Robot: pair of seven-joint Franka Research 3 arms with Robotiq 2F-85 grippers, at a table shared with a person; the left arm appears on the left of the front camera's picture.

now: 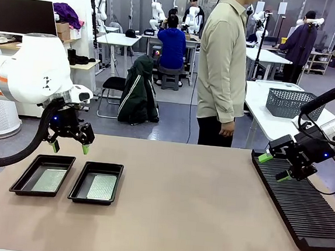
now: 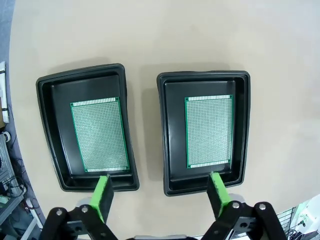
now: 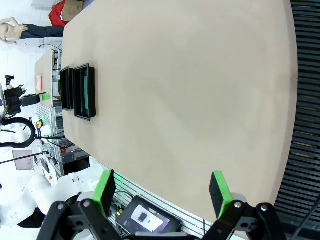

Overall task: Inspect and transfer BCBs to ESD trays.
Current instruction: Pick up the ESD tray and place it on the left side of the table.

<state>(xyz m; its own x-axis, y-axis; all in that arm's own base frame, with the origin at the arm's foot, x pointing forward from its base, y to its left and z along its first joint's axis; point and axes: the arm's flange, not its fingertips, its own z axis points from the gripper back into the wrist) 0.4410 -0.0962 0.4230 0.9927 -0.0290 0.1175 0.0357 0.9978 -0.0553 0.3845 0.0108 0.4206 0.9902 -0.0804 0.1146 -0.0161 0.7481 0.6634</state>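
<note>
Two shallow black plastic ESD trays sit side by side, apart by a narrow gap, near the robot's left end of the matte tan bench (image 1: 197, 192): the left tray (image 1: 20, 182) and the right tray (image 1: 80, 189), each a rounded rectangle with a glossy, flared raised rim. Flat in each lies one thin green-edged board with a pale, finely dotted face: the left BCB (image 2: 100, 135) and the right BCB (image 2: 209, 131), each with bare black floor around it. The left claw (image 1: 69, 147) hangs above the trays' far edge, its green-padded fingers apart and holding nothing. At the bench's other end a long black ribbed rack (image 1: 301, 207) runs along the surface; the right claw (image 1: 275, 168) hovers over its far end, fingers likewise apart and holding nothing. A grey mesh basket (image 1: 290, 103) stands on a white table behind.
</note>
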